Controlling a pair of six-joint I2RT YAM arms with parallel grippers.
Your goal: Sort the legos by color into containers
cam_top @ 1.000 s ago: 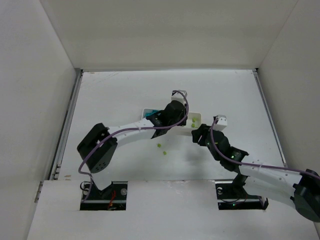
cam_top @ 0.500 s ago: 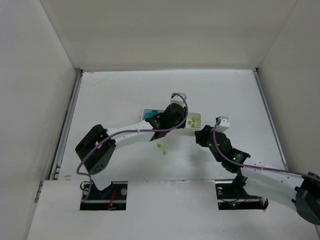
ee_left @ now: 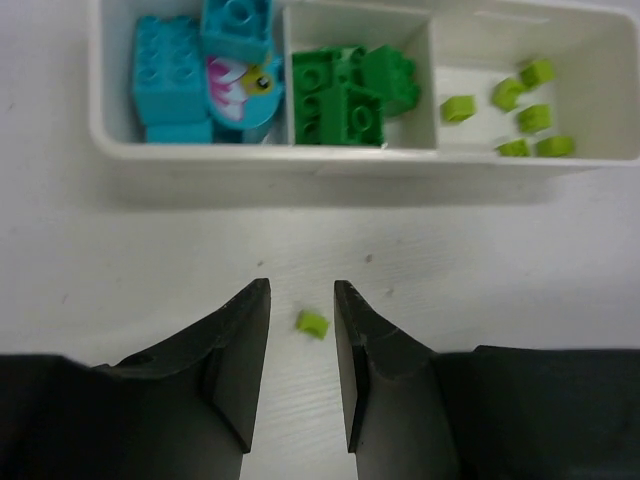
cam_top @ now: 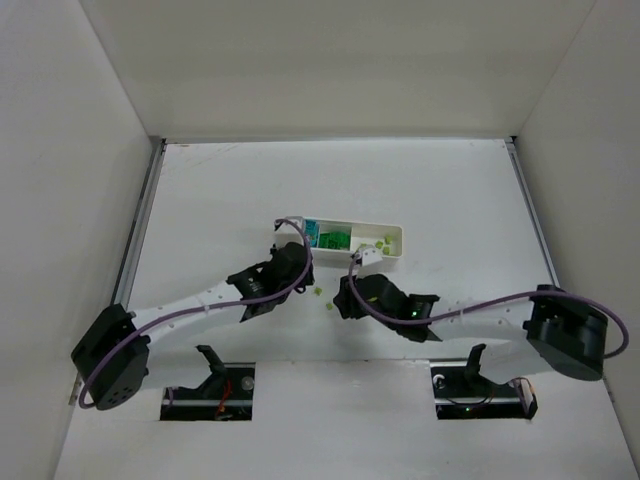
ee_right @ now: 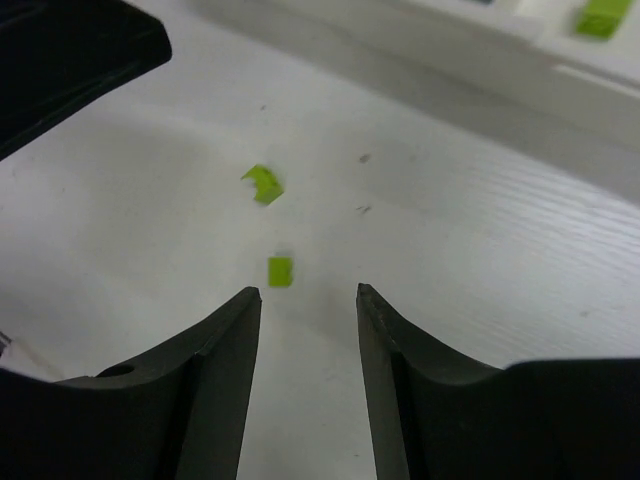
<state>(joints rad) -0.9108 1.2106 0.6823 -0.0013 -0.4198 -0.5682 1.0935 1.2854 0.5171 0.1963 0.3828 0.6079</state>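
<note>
The white tray [cam_top: 399,243] holds cyan legos [ee_left: 190,70] in its left compartment, dark green legos [ee_left: 345,95] in the middle and several yellow-green legos [ee_left: 525,105] in the right. Two yellow-green legos lie loose on the table in front of it [cam_top: 317,291] [cam_top: 330,306]. My left gripper [cam_top: 303,284] is open and empty, low over the table, with one loose lego [ee_left: 312,323] between its fingertips [ee_left: 260,300]. My right gripper [cam_top: 343,298] is open and empty, with the other loose lego [ee_right: 280,271] just ahead of its left fingertip [ee_right: 248,300].
In the right wrist view the first loose lego [ee_right: 264,184] lies farther off, the left gripper's dark body [ee_right: 70,50] fills the upper left, and the tray wall [ee_right: 470,50] runs across the top. White walls enclose the table on three sides.
Both arms have pulled back from the tray toward the near side and dropped low by the two loose legos. The tray, partly covered before, now shows more fully.
</note>
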